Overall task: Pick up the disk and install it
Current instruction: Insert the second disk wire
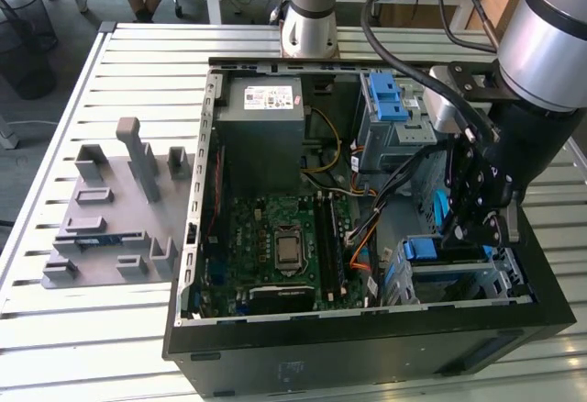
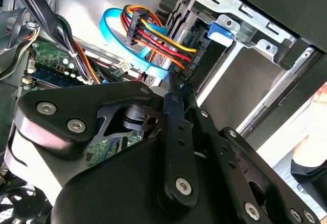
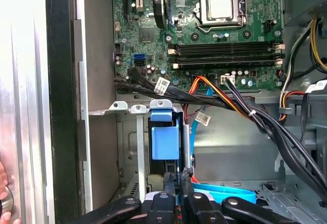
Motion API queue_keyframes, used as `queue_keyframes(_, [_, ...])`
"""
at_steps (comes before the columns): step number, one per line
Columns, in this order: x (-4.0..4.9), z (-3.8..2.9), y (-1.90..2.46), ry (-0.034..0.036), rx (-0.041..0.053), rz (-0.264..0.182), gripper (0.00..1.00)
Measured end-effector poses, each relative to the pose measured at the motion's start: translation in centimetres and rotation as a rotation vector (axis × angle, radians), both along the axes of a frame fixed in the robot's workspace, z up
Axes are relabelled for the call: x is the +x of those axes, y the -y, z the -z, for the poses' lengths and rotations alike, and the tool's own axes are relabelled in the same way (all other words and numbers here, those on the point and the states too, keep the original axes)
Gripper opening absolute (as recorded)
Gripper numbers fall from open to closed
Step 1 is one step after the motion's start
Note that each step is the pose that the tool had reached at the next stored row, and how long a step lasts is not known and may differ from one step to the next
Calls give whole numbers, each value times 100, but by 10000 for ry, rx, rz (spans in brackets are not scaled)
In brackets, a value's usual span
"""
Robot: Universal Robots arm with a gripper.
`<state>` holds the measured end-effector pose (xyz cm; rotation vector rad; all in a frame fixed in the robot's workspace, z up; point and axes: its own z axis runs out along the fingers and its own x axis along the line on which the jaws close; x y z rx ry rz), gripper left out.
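Exterior view is showing the claw (image 1: pixel 472 228) reaching down into the open computer case (image 1: pixel 367 347), which is lying on the slatted worktop (image 1: pixel 92 347). The claw is hanging over the metal drive bay (image 1: pixel 495 278), at about three o'clock from the green motherboard (image 1: pixel 284 237).

The disk (image 1: pixel 420 249) is sitting on edge inside that bay, with its blue bracket showing. In the first wrist view the disk (image 3: pixel 164 139) is standing between the bay's metal rails (image 3: pixel 130 109), and the claw (image 3: pixel 176 175) is pointing at its near edge. Whether the claw is clenched on the disk or only resting against it I cannot tell.

By my reading, picking up is done and installing is the step in hand: the disk is looking partly or fully slid home. Seating it is calling for a straight push along the rails. The bundle of coloured cables (image 3: pixel 230 104) is crossing close at about two o'clock from the bracket, so it is needing room.
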<state>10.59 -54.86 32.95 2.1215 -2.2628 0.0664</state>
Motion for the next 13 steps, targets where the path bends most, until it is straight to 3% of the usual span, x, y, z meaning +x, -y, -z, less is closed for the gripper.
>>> queue_keyframes(6, [0,3,0,1,2,0,16])
queue_keyframes(8, [0,4,1,1,3,1,17])
queue_keyframes(9, [1,5,0,1,4,0,24])
queue_keyframes(13, [0,-6,0,0,6,0,24])
